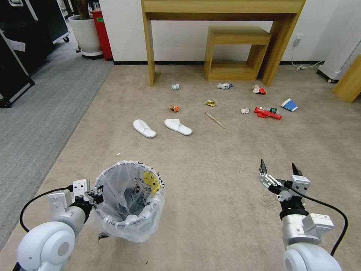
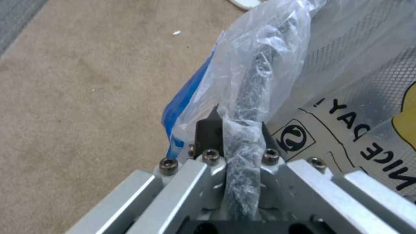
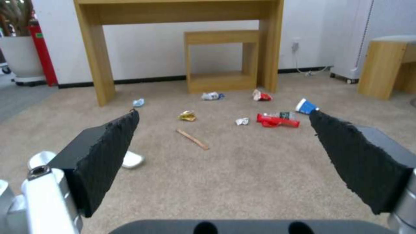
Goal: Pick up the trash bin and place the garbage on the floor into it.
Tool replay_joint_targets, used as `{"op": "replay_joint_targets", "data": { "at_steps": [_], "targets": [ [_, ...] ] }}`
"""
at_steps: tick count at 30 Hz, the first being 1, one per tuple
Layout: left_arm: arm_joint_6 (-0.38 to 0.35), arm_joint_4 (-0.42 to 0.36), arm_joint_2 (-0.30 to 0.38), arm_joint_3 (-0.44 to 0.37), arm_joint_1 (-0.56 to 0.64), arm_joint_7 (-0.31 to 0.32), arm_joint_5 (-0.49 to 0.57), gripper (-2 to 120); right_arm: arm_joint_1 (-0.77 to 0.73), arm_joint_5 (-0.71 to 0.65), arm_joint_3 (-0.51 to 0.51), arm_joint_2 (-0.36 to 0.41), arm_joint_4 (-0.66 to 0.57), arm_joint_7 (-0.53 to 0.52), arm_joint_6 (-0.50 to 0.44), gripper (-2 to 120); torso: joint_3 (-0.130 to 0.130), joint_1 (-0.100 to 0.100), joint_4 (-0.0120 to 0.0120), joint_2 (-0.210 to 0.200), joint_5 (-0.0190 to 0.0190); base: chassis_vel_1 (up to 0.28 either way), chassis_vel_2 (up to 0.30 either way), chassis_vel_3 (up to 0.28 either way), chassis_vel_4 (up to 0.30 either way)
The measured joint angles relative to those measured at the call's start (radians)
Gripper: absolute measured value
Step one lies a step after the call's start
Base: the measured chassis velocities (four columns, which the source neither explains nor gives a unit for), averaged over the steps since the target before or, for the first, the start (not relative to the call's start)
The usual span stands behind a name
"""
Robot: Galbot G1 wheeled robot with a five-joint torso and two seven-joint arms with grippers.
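The trash bin (image 1: 129, 199), lined with a crinkly whitish bag, is near my left side above the beige floor (image 1: 210, 180). My left gripper (image 1: 96, 194) is shut on its bagged rim (image 2: 251, 97), the jaws pinching it (image 2: 240, 126). My right gripper (image 1: 278, 164) hangs open and holds nothing; in its wrist view the gripper (image 3: 224, 112) faces the litter. The garbage lies ahead: two white slippers (image 1: 144, 128), a wooden stick (image 1: 215, 120), a red packet (image 1: 267, 113), a blue-white cup (image 1: 289, 105), a red-white cup (image 1: 259, 89) and crumpled papers (image 1: 224, 86).
A wooden desk (image 1: 222, 7) with a small shelf unit (image 1: 237, 49) under it stands against the far wall. Grey ribbed carpet (image 1: 34, 113) runs along the left, with black cases (image 1: 15, 56) and a plant pot (image 1: 85, 34). Another wooden piece (image 1: 348, 84) sits far right.
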State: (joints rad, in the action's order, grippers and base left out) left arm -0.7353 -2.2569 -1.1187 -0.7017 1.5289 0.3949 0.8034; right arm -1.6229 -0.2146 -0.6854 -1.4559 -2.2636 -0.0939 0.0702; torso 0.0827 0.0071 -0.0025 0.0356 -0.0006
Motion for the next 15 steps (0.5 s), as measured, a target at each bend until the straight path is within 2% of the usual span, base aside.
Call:
{"op": "replay_joint_targets", "data": {
  "at_steps": [15],
  "targets": [
    [0.000, 0.004, -0.009, 0.008, 0.004, -0.004, -0.015, 1, -0.008, 0.010, -0.021, -0.023, -0.016, 0.034, 0.000, 100, 0.000, 0.000, 0.0000, 0.000, 0.0000, 0.000, 0.000, 0.000, 0.000]
  ]
}}
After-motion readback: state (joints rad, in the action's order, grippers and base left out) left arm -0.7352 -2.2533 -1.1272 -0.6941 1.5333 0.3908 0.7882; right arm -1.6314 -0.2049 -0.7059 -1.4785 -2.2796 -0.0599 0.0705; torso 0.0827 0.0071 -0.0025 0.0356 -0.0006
